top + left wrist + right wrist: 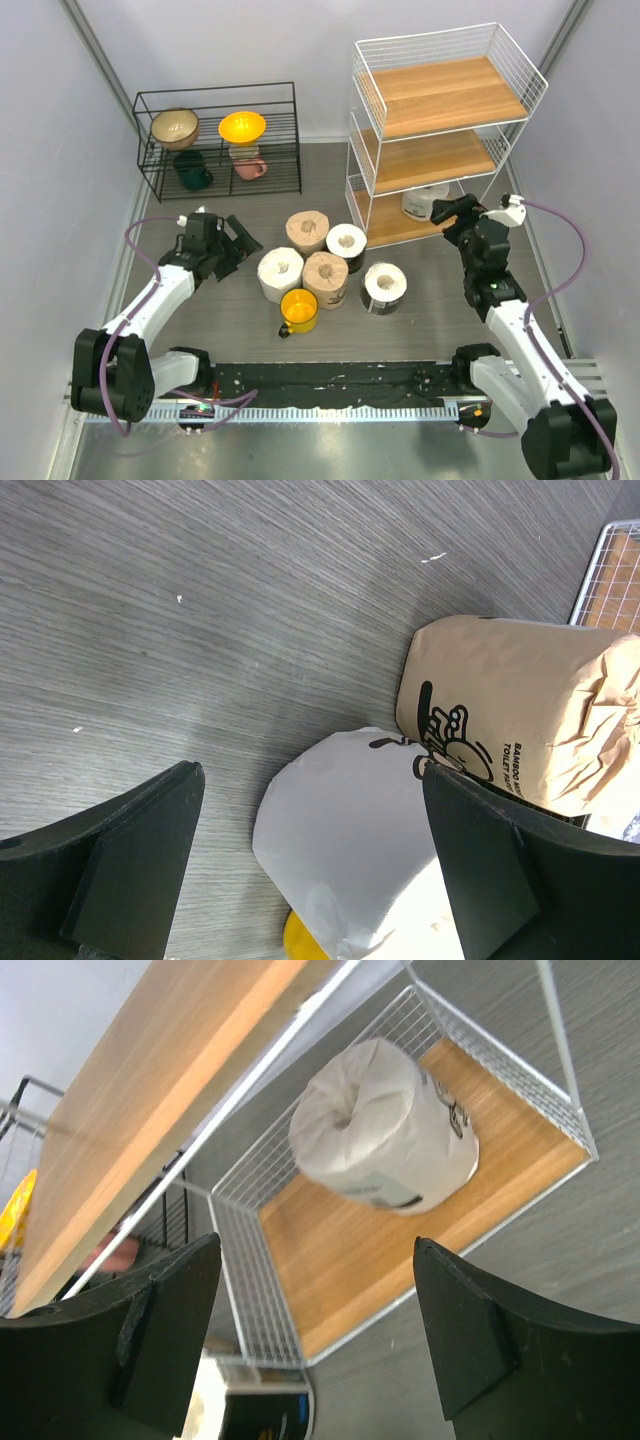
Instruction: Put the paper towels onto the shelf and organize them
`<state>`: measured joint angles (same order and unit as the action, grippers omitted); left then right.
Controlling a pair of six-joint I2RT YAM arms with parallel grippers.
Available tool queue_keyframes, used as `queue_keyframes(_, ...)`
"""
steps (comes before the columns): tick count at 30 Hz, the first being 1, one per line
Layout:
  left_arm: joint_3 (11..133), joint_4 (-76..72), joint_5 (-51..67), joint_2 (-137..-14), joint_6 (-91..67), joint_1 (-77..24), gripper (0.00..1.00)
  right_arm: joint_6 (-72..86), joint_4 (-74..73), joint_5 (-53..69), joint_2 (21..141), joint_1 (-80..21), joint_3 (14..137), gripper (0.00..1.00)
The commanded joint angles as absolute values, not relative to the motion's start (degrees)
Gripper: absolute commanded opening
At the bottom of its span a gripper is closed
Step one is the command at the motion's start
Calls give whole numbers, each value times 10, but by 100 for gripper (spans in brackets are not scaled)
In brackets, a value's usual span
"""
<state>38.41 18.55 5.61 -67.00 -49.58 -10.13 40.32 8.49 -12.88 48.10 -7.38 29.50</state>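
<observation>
One white paper-towel roll (385, 1130) on the tall white wire shelf's (440, 95) bottom board; five rolls (325, 272) left on grey tabletop (425, 325). Left gripper (236, 246) and right gripper (455, 212) both spread wide, empty.

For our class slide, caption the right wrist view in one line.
Beyond open jaws, a white paper towel roll sits on the bottom board of the shelf.
</observation>
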Motion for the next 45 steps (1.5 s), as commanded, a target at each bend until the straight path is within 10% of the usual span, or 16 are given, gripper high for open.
queue_keyframes(1,394,177,57,-660,-494,-104,96,378,-139,-136,418,-112,380,83)
queue_keyframes(13,399,188,46,-652,-490,-104,96,470,-264,-284,453,-412,495,82)
queue_keyframes(21,405,195,42,-651,-490,-105,96,505,-260,-476,682,-676,639,82)
queue_keyframes(45,403,195,54,-648,-491,-104,96,764,-308,-506,950,-749,804,78)
